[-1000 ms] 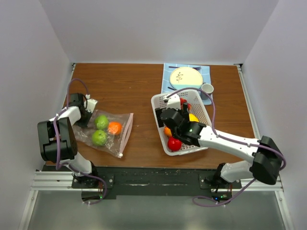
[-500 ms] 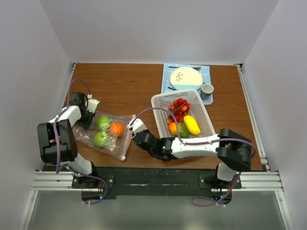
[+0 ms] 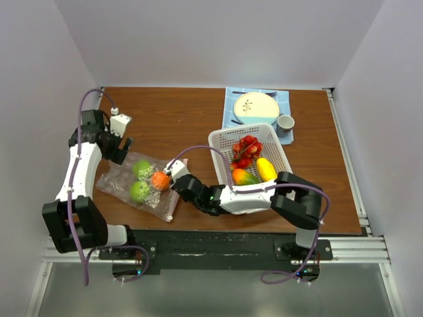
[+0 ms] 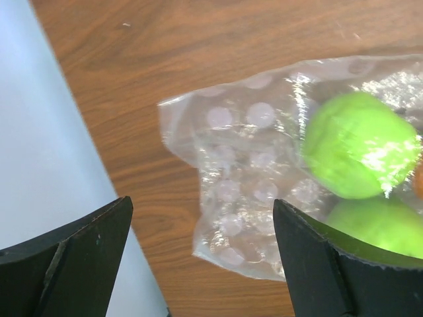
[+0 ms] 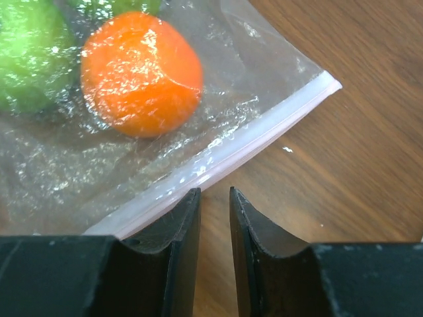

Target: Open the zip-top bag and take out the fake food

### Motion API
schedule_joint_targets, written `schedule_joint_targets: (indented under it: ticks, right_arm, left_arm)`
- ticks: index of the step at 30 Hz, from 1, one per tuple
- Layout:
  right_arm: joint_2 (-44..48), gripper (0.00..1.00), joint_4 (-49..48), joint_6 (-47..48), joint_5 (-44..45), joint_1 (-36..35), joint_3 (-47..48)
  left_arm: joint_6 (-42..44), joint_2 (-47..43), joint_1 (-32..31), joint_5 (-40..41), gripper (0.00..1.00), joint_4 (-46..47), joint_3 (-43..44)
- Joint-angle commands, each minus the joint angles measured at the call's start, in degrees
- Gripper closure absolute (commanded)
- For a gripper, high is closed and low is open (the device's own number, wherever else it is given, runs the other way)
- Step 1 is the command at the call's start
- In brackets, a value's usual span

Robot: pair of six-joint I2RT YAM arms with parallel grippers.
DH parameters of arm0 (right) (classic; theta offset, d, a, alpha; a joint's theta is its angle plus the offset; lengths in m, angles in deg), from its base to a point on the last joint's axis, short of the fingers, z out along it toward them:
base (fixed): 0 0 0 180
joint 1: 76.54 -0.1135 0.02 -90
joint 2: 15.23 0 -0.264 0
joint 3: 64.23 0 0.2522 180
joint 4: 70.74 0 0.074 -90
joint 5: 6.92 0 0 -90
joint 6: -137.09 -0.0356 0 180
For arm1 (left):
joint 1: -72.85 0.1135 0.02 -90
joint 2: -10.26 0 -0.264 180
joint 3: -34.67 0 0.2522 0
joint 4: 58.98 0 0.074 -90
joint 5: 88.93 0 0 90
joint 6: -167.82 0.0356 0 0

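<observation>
The zip-top bag (image 3: 125, 190) lies flat on the left of the table, with two green fruits (image 3: 140, 169) and an orange (image 3: 159, 179) of the fake food inside. My left gripper (image 3: 123, 146) hangs open above the bag's far left corner (image 4: 251, 191), its fingers (image 4: 86, 251) wide apart and holding nothing. My right gripper (image 3: 172, 184) is low at the bag's zip edge (image 5: 254, 135). Its jaws (image 5: 215, 190) stand a narrow gap apart with bare wood between them. The zip strip runs just past the left fingertip. The orange (image 5: 142, 72) sits close behind the strip.
A white basket (image 3: 218, 142) right of centre holds tomatoes (image 3: 246, 148), a lemon (image 3: 266, 169) and other fruit. Behind it are a plate (image 3: 256, 105) on a blue mat (image 3: 230, 109) and a cup (image 3: 285, 122). Walls close in on both sides.
My left gripper let go of the bag's corner, opened wide and rose toward the back. My right arm swung from the basket to the bag's zip edge, its jaws narrowing.
</observation>
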Motion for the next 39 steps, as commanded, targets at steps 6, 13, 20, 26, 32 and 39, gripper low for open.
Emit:
schedule_joint_targets:
  ticks: [6,13,20,26,32,39]
  right_arm:
    - [-2.22,0.71,-2.64,0.00,-2.52,0.51,3.05]
    - [-2.66,0.67,-3.25,0.09,-4.54,0.51,3.13]
    - [-3.98,0.53,-3.34,0.79,-6.12,0.43,3.49]
    - [-4.60,0.36,-3.87,2.20,-6.91,0.51,3.40]
    - [-5.91,0.11,-5.89,2.11,-4.02,0.51,3.05]
    - [-7.23,0.01,-5.89,2.81,-5.77,0.51,5.59]
  left_arm:
    - [-2.00,1.39,-1.73,4.11,0.08,7.44,-9.43]
    - [-5.25,5.43,-3.66,4.20,0.09,11.67,-8.37]
    - [-8.24,9.56,-10.34,4.20,0.09,13.69,-10.22]
    - [-6.84,10.35,-12.45,4.11,0.09,13.69,-11.97]
    - [-4.55,10.97,-13.42,4.64,0.10,14.22,-15.14]
    - [-2.62,11.58,-15.00,3.94,0.12,13.87,-16.99]
